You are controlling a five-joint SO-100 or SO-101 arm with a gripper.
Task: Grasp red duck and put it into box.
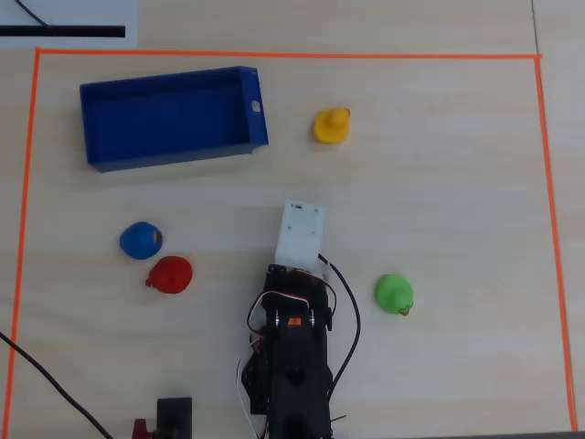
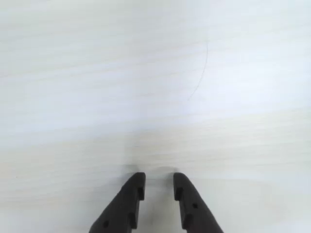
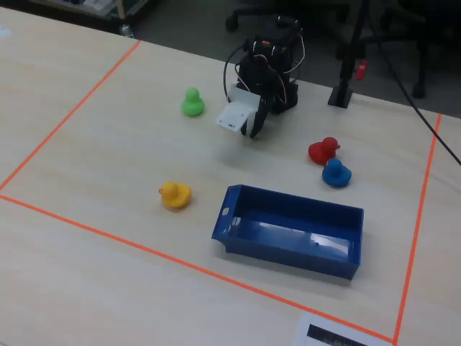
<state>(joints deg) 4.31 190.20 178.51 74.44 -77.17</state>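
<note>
The red duck point(image 1: 170, 274) point(image 3: 323, 150) sits on the table next to a blue duck, to the left of the arm in the overhead view. It does not show in the wrist view. The box point(image 1: 256, 105) point(image 3: 281, 245) is a dark blue open tray at the upper left of the overhead view, with nothing in it. My gripper point(image 2: 159, 179) point(image 3: 253, 126) hangs low over bare table in front of the arm base, slightly open, with nothing between its black fingers point(image 2: 131, 199). In the overhead view a white wrist block point(image 1: 300, 233) covers the fingers.
A blue duck point(image 1: 141, 240) point(image 3: 335, 174) nearly touches the red one. A yellow duck point(image 1: 331, 126) sits right of the box, and a green duck point(image 1: 394, 294) right of the arm. Orange tape point(image 1: 274, 55) frames the work area. A black stand point(image 3: 340, 94) is by the base.
</note>
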